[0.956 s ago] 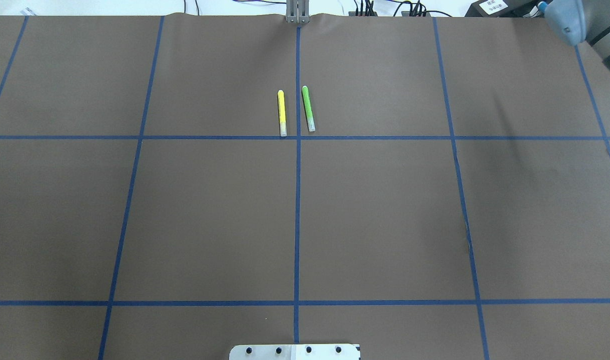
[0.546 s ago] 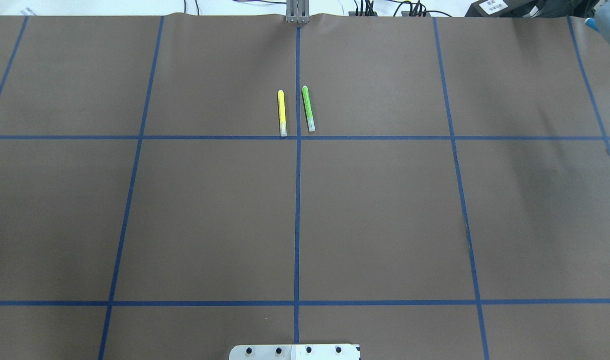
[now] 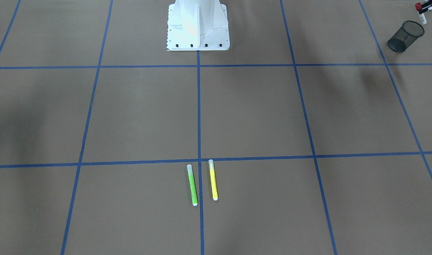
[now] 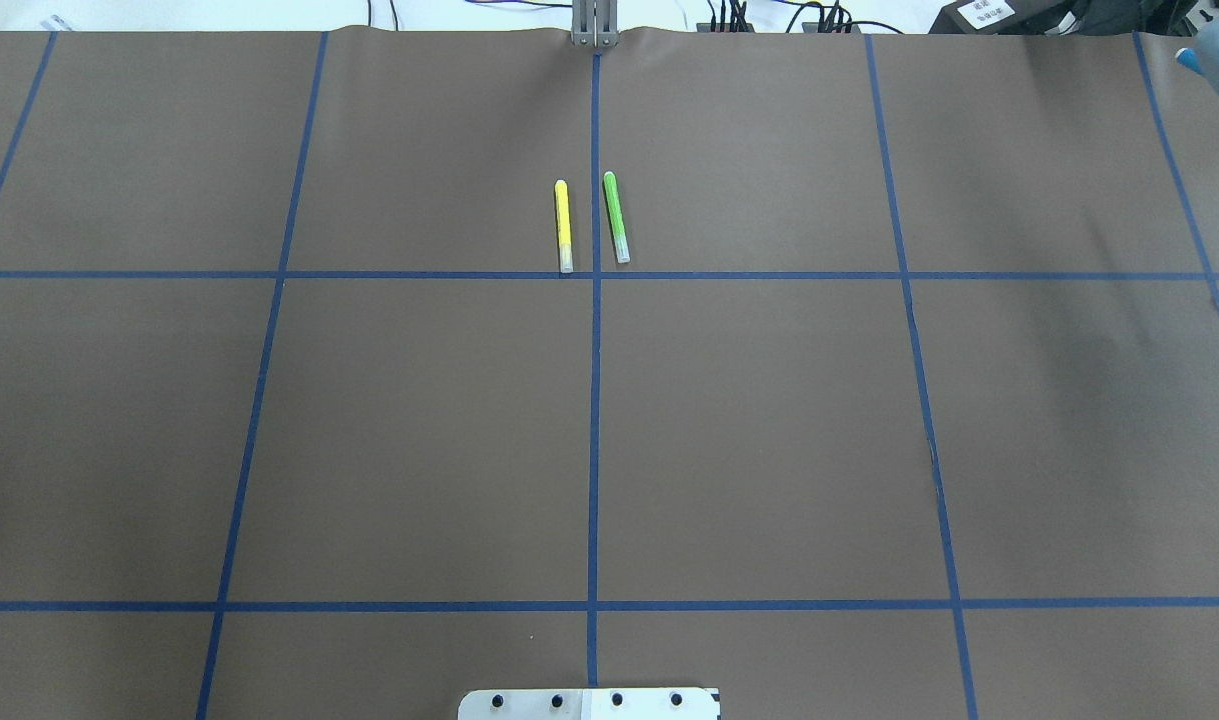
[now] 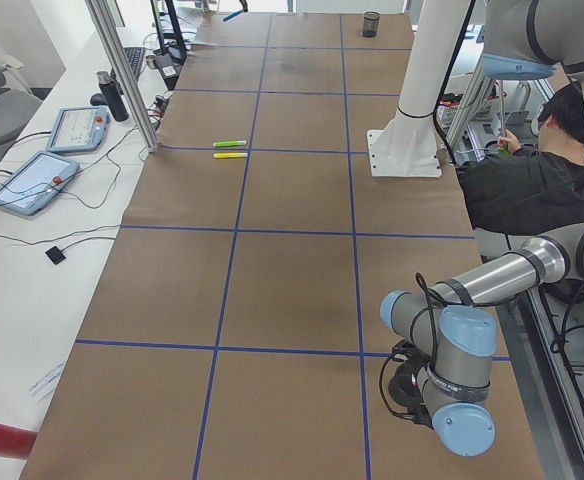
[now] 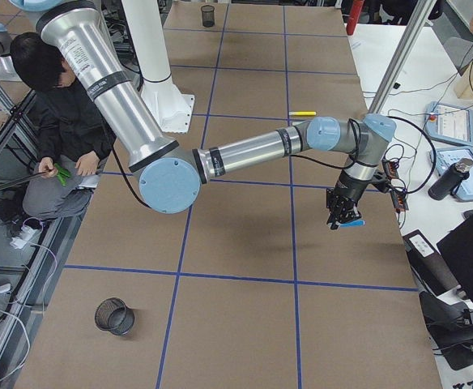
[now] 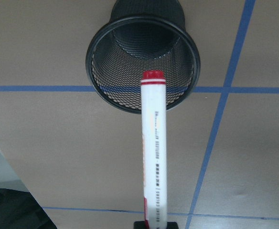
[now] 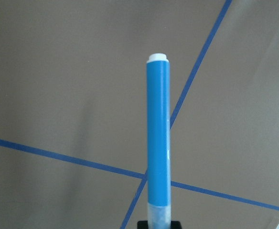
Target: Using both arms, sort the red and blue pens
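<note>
The red pen [image 7: 154,152], white-barrelled with a red cap, is clamped in my left gripper [image 7: 153,224] and points at the mouth of a black mesh cup [image 7: 101,67] just beneath it. In the front-facing view that red pen [image 3: 420,13] hangs over the cup [image 3: 404,36] at the far right. The blue pen [image 8: 158,138] is held in my right gripper [image 8: 159,224] above bare brown table. From the exterior right view, the right gripper [image 6: 340,212] hovers high with the blue pen [image 6: 351,223] near the table's far edge.
A yellow marker [image 4: 563,226] and a green marker [image 4: 616,217] lie side by side near the centre line. A second mesh cup [image 6: 115,316] stands on the right arm's end of the table. A person [image 6: 54,121] crouches beside the white pedestal [image 3: 198,24].
The right arm's pale blue joint has slid rightward toward the edge of the overhead view. The yellow and green markers have not moved.
</note>
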Robot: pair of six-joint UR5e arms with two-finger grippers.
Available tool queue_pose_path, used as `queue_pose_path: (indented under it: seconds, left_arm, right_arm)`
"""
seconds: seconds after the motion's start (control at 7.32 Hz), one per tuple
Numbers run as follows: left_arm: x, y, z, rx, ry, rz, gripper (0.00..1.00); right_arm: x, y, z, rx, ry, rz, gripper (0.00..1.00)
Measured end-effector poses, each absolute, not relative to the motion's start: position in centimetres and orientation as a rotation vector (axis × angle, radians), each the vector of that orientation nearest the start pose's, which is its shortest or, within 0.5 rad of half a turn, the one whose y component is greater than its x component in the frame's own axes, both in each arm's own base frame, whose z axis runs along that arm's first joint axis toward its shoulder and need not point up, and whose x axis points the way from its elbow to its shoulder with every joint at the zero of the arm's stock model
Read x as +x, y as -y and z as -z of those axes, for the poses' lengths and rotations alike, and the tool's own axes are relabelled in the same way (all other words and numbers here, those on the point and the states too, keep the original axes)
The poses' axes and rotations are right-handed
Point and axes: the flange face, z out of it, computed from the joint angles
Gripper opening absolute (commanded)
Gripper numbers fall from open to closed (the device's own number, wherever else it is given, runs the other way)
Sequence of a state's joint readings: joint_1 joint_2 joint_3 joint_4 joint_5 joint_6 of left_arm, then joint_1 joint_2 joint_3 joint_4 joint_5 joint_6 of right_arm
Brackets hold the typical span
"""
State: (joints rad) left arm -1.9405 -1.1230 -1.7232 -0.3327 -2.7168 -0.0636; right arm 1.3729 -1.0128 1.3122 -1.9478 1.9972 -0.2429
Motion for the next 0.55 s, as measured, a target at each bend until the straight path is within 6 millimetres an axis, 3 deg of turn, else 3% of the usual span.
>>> queue_pose_path:
  seconds: [0.27,0.55]
  left_arm:
    - [-9.45,12.69,-76.15,-1.256,-1.148,1.211,1.00]
    - [-9.26,12.44,-76.79,-1.272,-1.160,1.240,1.00]
  right_arm:
    - [-4.58,69.61,-50.65,-0.070,0.433,0.416,0.00]
    - [-4.54,69.53,-50.78,-0.072,0.433,0.415,0.00]
